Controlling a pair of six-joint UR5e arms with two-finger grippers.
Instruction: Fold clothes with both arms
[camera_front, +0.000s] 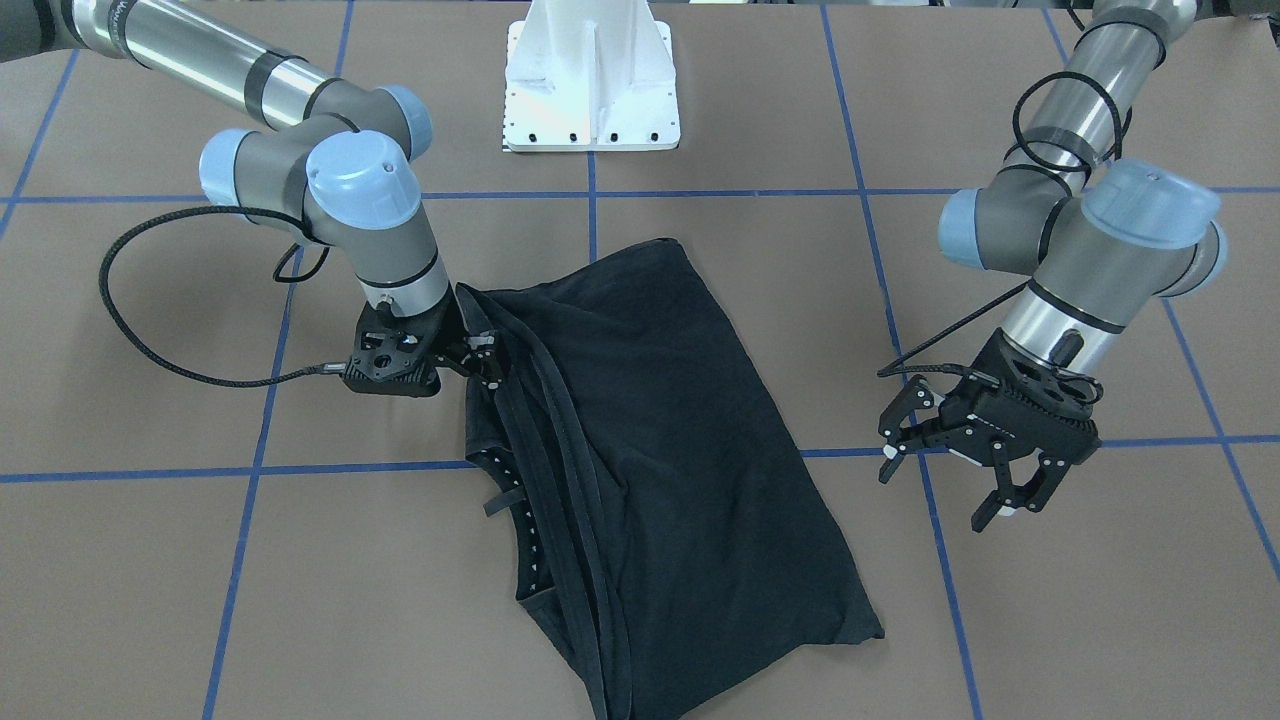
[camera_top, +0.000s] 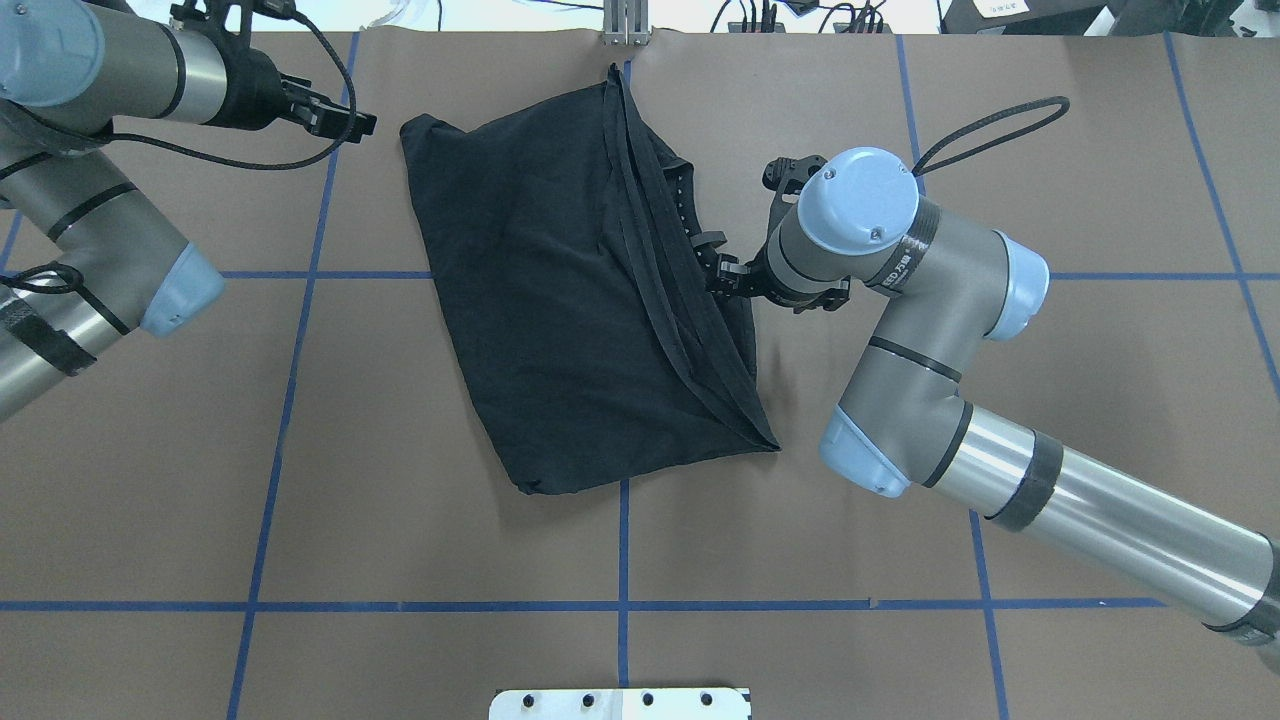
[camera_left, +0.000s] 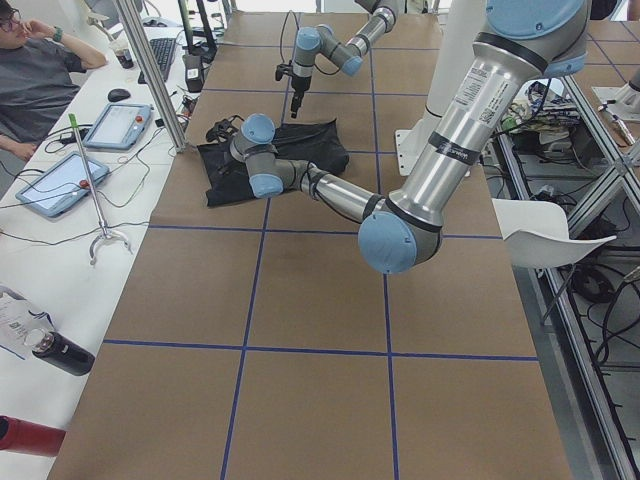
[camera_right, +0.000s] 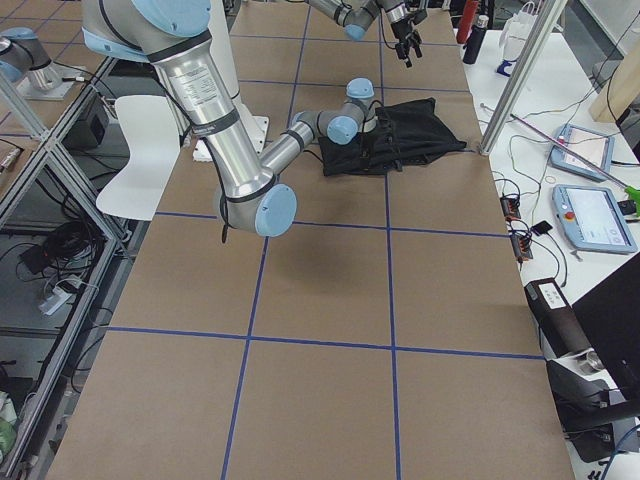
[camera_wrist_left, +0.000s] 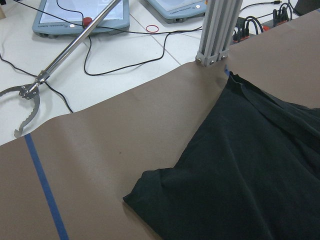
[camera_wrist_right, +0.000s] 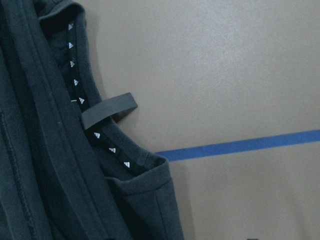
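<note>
A black T-shirt, folded over with plain fabric up, lies diagonally on the brown counter. Beside it, not touching the cloth, the left end effector hovers, fingers spread wide. Farther back, the right end effector is open at the T-shirt's layered collar-side edge.

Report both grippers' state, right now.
Left gripper: open, holding nothing, clear of the T-shirt.
Right gripper: at the T-shirt's edge; open.
</note>
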